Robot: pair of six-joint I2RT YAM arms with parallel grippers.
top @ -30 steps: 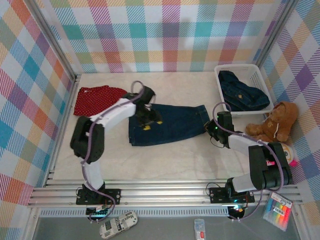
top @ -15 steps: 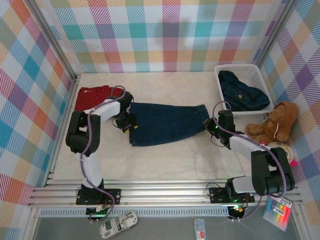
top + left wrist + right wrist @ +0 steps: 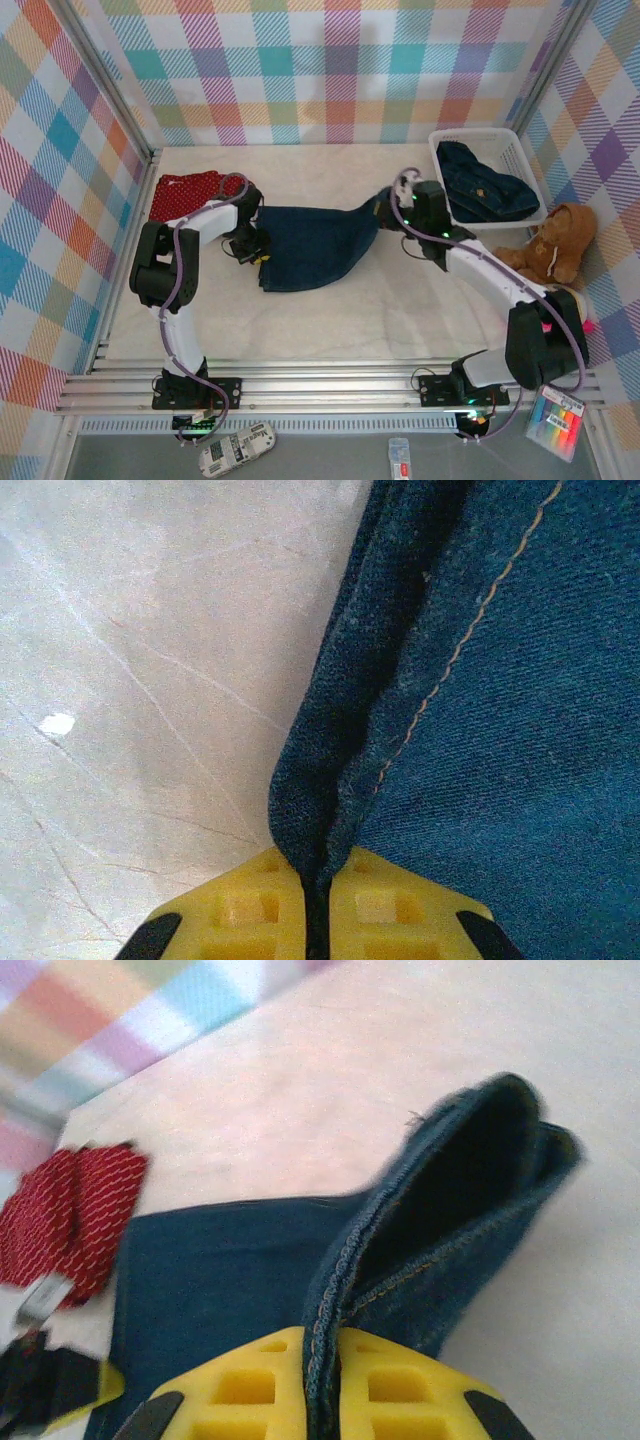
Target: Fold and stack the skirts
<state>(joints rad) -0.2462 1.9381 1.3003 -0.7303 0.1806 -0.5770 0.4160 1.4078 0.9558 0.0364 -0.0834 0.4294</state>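
Left jaws and right jaws each pinch shut on an end of the denim skirt [image 3: 312, 250], right end raised mid-fold; red skirt [image 3: 185, 195] looks folded, another skirt [image 3: 485, 190] waits in the basket [image 3: 478, 133].

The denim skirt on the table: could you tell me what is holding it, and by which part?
The left gripper pinches the denim skirt by its left edge; the right gripper pinches its raised right edge.

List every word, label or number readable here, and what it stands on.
No text is readable.
White handheld device: markings too small.
Marker pack: print too small.
White tag on the red skirt: blurred.
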